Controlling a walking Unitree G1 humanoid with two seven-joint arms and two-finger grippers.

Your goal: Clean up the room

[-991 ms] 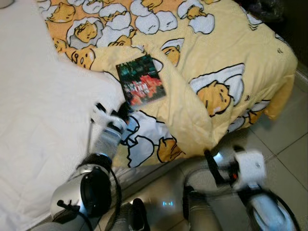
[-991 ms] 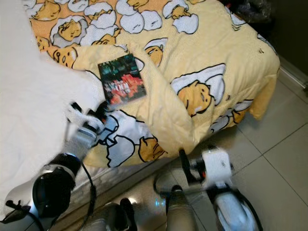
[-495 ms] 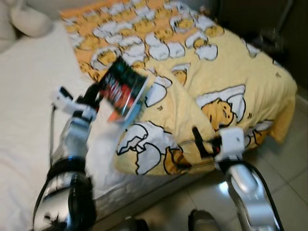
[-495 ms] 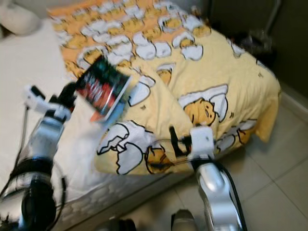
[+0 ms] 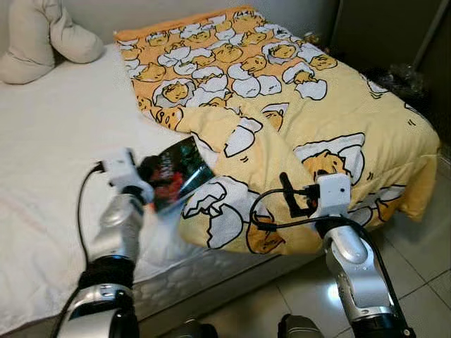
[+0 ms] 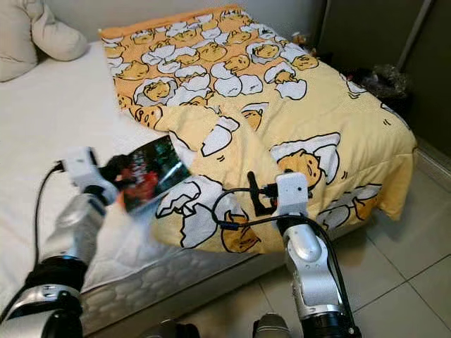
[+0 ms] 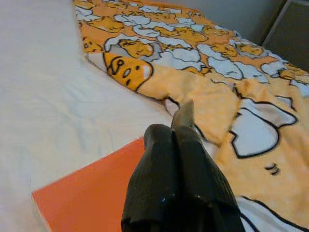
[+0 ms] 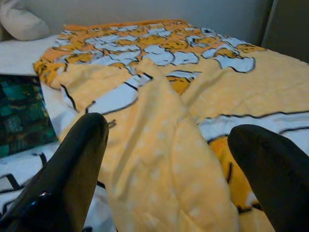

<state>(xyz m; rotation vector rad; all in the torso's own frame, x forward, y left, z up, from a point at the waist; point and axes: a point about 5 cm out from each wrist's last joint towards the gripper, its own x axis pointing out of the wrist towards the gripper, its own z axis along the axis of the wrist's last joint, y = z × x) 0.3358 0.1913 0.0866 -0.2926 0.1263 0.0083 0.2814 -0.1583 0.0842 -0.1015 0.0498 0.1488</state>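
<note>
A: Left eye view first. Where's the thing being tidied?

B: The book point(image 5: 176, 173) is up off the bed point(image 5: 56, 141), tilted, cover showing, above the edge of the yellow duvet point(image 5: 338, 113). The left gripper point(image 5: 146, 171) has its fingers pinching the book's near corner. A pillow point(image 5: 49, 35) sits at the head of the bed.

A: Right eye view?

B: Same scene. The right gripper point(image 6: 251, 194) hangs over the duvet's folded edge, touching nothing I can make out.

A: Left wrist view?

B: The 2 fingers point(image 7: 178, 159) are pressed together on the book's orange back cover point(image 7: 87, 198), with white sheet and duvet beyond.

A: Right wrist view?

B: Its 2 fingers point(image 8: 72, 169) are spread wide with only duvet between them; the book's dark cover point(image 8: 21, 113) lies off to one side.

A: So which step is this?

B: I'd judge the pick-up is done and the carrying is due. Next it needs a place for the book, such as the open white sheet beside the duvet, and a steady hold, since a corner pinch could let it swing.
</note>
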